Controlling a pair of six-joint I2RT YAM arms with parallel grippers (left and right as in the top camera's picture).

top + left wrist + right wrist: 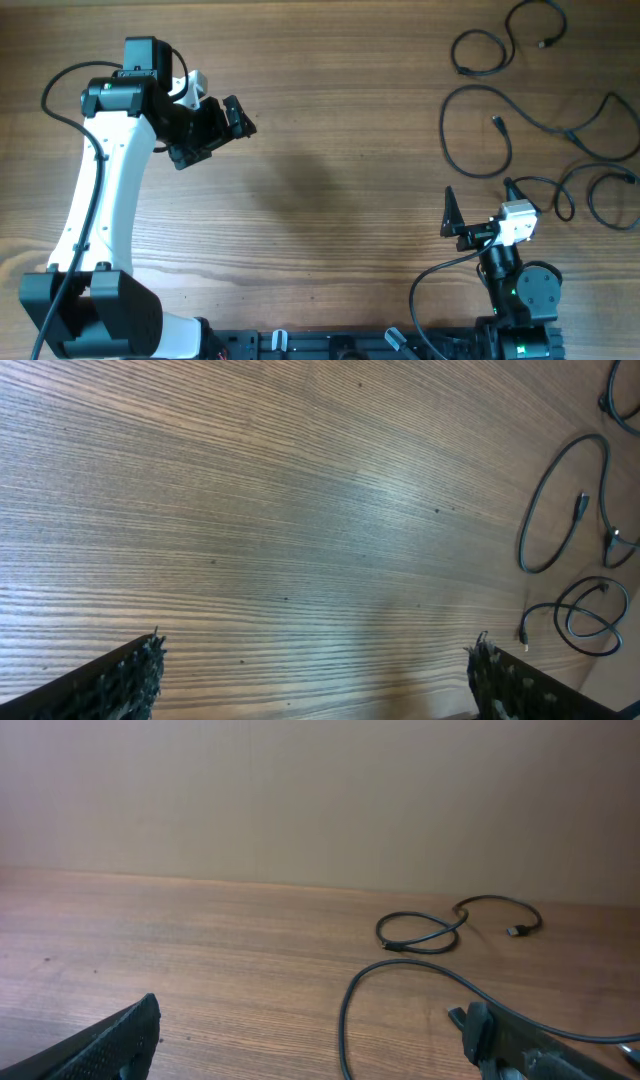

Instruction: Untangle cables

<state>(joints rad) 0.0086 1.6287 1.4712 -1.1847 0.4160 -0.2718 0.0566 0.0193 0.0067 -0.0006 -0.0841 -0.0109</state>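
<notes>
**Colours and surface patterns of the workspace**

Table (330, 180): warm brown wood with fine, straight grain lines. Cables (478, 130), far right: thin, plain black. Left arm (100, 190): white links, black joints. Right arm (515, 275), near right: black, with a white block (517, 222) at the wrist. Wall (300, 790): plain beige.

No writing, label, brand mark, number or sign can be read in any of the three views, whether on the cables (497, 124) or on the table (330, 150).
</notes>
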